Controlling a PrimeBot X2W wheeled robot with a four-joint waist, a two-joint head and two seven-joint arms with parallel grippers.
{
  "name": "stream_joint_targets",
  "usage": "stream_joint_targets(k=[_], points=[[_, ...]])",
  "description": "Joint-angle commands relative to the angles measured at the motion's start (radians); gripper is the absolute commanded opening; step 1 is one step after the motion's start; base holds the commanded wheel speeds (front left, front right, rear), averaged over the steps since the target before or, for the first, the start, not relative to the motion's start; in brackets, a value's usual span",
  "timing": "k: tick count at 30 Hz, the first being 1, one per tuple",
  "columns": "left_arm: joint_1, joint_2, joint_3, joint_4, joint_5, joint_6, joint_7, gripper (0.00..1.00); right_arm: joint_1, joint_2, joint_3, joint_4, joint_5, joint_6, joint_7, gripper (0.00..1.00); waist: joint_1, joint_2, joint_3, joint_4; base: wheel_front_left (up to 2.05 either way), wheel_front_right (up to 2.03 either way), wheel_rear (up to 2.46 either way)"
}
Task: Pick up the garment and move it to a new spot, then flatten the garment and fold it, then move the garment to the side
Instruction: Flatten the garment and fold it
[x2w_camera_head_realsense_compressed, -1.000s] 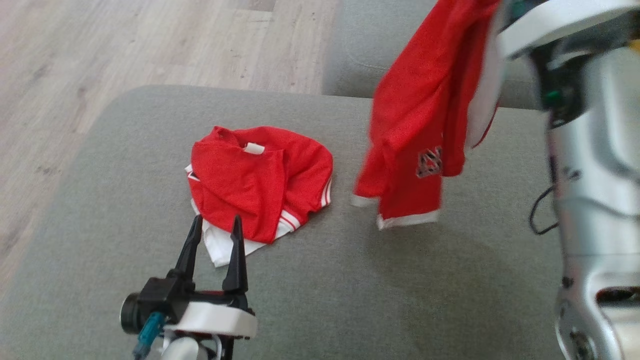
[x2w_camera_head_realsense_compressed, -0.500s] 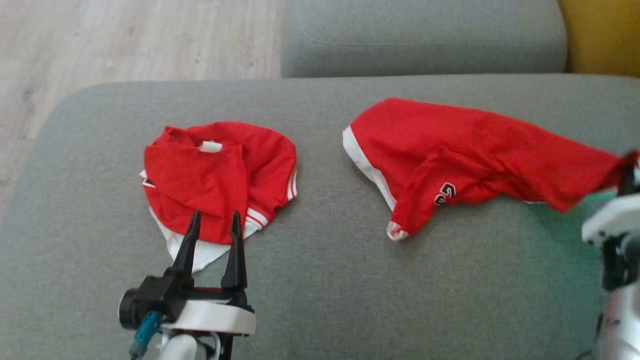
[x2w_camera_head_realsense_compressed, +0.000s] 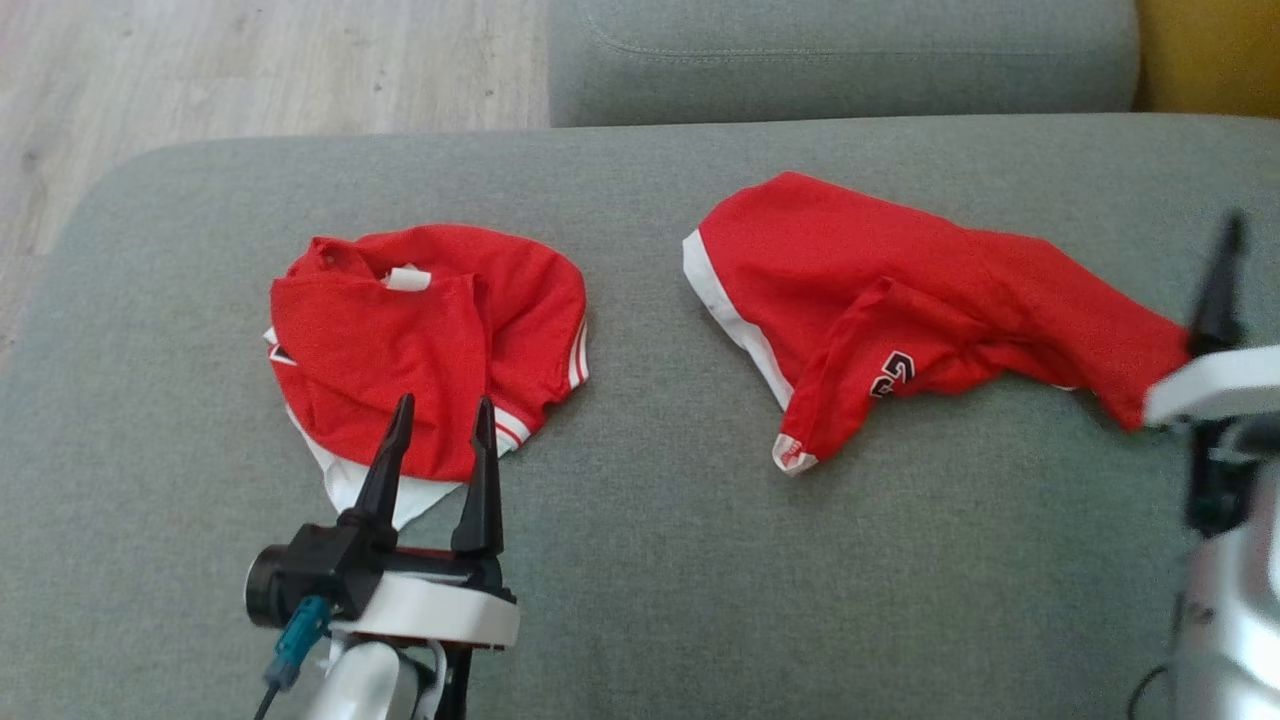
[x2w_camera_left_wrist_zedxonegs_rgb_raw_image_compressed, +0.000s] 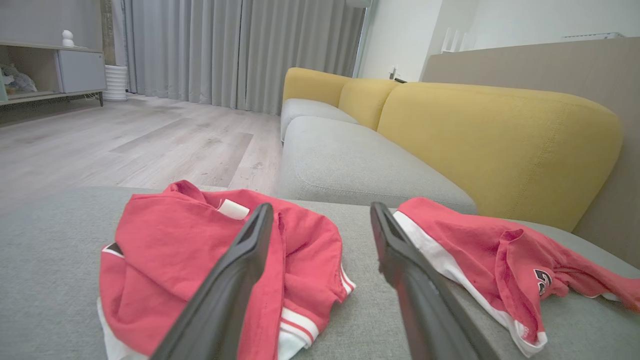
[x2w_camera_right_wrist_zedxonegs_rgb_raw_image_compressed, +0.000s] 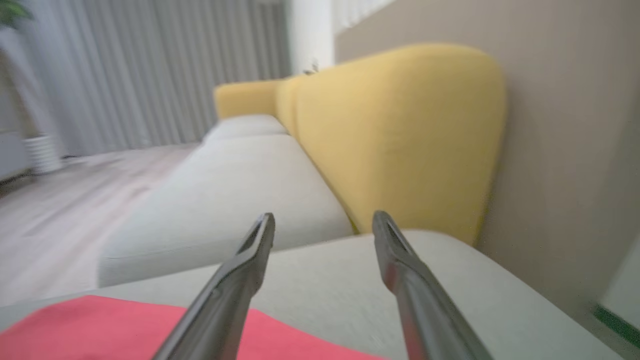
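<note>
The garment (x2w_camera_head_realsense_compressed: 430, 330) is a crumpled red jersey with a white tag, striped trim and white panels. It lies on the left of the grey sofa cushion (x2w_camera_head_realsense_compressed: 640, 560). My left gripper (x2w_camera_head_realsense_compressed: 445, 402) hovers open at its near edge, and the left wrist view shows the garment (x2w_camera_left_wrist_zedxonegs_rgb_raw_image_compressed: 200, 260) behind the left gripper (x2w_camera_left_wrist_zedxonegs_rgb_raw_image_compressed: 320, 207), with nothing between the fingers. My right gripper (x2w_camera_right_wrist_zedxonegs_rgb_raw_image_compressed: 324, 216) is open and empty, and one finger (x2w_camera_head_realsense_compressed: 1215, 300) rises at the right edge of the head view.
Another red cloth (x2w_camera_head_realsense_compressed: 900, 290) with plain white edging and a dark number lies spread on the right of the cushion, its right end by my right gripper. A second grey cushion (x2w_camera_head_realsense_compressed: 840, 50) lies beyond, with a yellow backrest (x2w_camera_left_wrist_zedxonegs_rgb_raw_image_compressed: 500, 145) and wooden floor (x2w_camera_head_realsense_compressed: 200, 70) at the left.
The red cloth with white edging hung from my shut right gripper, then came down flat on the cushion. The right gripper opened and let it go. The head camera also shifted.
</note>
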Motion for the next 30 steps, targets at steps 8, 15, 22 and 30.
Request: stream_joint_targets(k=[8, 15, 22, 30], points=[[-0.027, 0.0, 0.026, -0.025, 0.003, 0.002, -0.01, 1.0, 0.154, -0.003, 0.379, -0.195, 0.109, 0.007, -0.071, 1.0, -0.0001, 0.0, -0.022, 0.025, 0.0, 0.0, 0.0], [-0.02, 0.0, 0.019, -0.028, 0.003, 0.003, -0.01, 1.0, 0.272, -0.003, 0.561, -0.254, 0.1, 0.007, -0.06, 1.0, -0.0001, 0.0, -0.017, 0.039, 0.0, 0.0, 0.0], [-0.032, 0.0, 0.015, -0.026, 0.002, 0.004, -0.01, 1.0, 0.262, -0.006, 0.67, -0.23, 0.016, 0.007, 0.037, 1.0, -0.0001, 0.0, 0.003, 0.06, 0.0, 0.0, 0.0], [-0.047, 0.0, -0.001, -0.027, -0.016, 0.01, -0.01, 1.0, 0.235, -0.013, 0.706, -0.111, -0.039, 0.007, 0.148, 1.0, -0.0001, 0.0, 0.036, 0.091, 0.0, 0.0, 0.0]])
